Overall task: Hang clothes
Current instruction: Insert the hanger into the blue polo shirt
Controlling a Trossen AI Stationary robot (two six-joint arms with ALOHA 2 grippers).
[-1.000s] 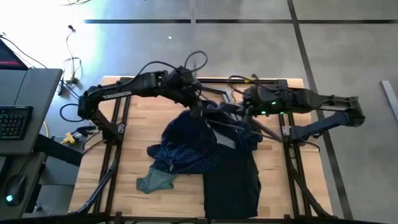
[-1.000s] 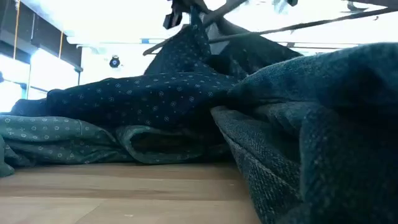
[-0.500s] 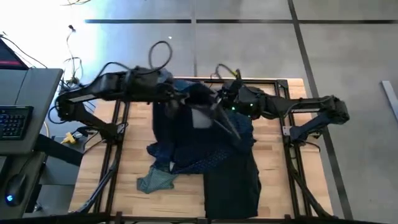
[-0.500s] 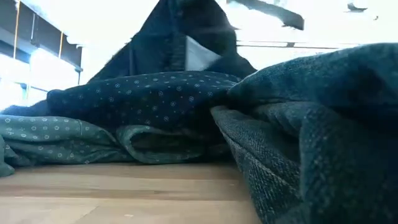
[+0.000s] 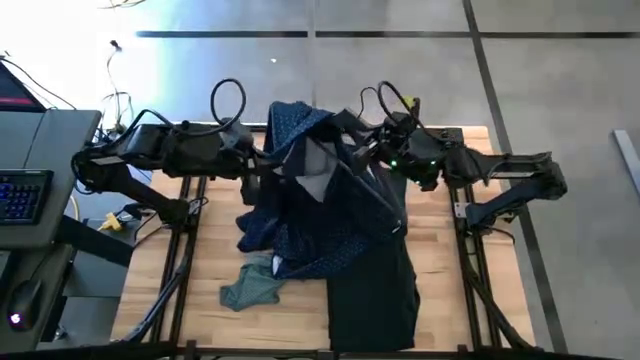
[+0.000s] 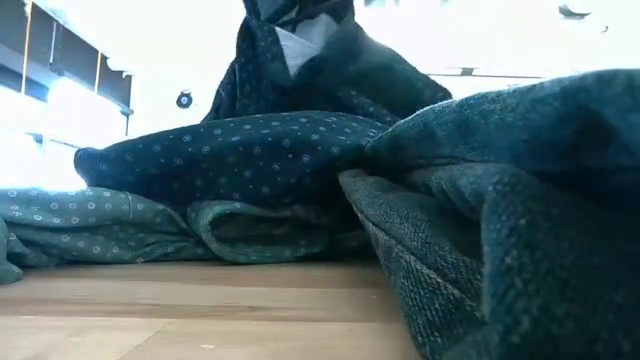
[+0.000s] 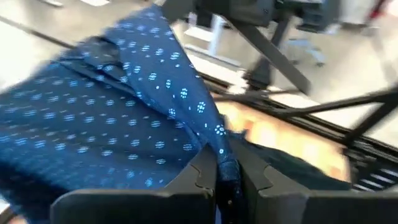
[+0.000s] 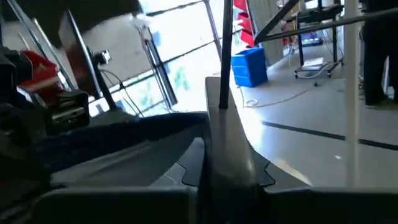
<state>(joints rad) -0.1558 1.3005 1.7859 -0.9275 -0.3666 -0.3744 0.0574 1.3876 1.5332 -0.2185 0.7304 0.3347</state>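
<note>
The navy dotted shirt (image 5: 320, 200) is raised at its upper part between both arms, and its lower part lies on the table over the black trouser-like piece (image 5: 375, 290). The teal shirt (image 5: 250, 290) lies flat at the near left, partly under the navy one. My left gripper (image 5: 258, 165) is shut on the navy shirt's left side. My right gripper (image 5: 365, 152) is shut on the thin grey hanger (image 5: 378, 205), whose arm slants across the shirt. In the low view the navy shirt (image 6: 240, 150) rises above the pile. My left gripper pinches a fold of the navy shirt's cloth (image 7: 225, 163) between its two fingers, coming level from the table's left. The cloth rises taut away from the fingers, while the shirt's lower part rests on the table. My right gripper pinches a flat grey part of the hanger (image 8: 227, 149) between its two fingers, coming from the table's right. The hanger is lifted clear of the table; its far part lies against the raised shirt.
Black frame rails (image 5: 190, 210) run along both sides of the wooden table (image 5: 450, 250). A desk with a keyboard (image 5: 25, 195) stands left of the table. Bare wood shows at the near left and at the right.
My left gripper has drawn back toward the table's left edge, pulling the navy shirt's upper part up and spreading it; the shirt's lower part has stayed on the table. My right gripper has carried the hanger toward the left and the far edge, in against the raised shirt.
</note>
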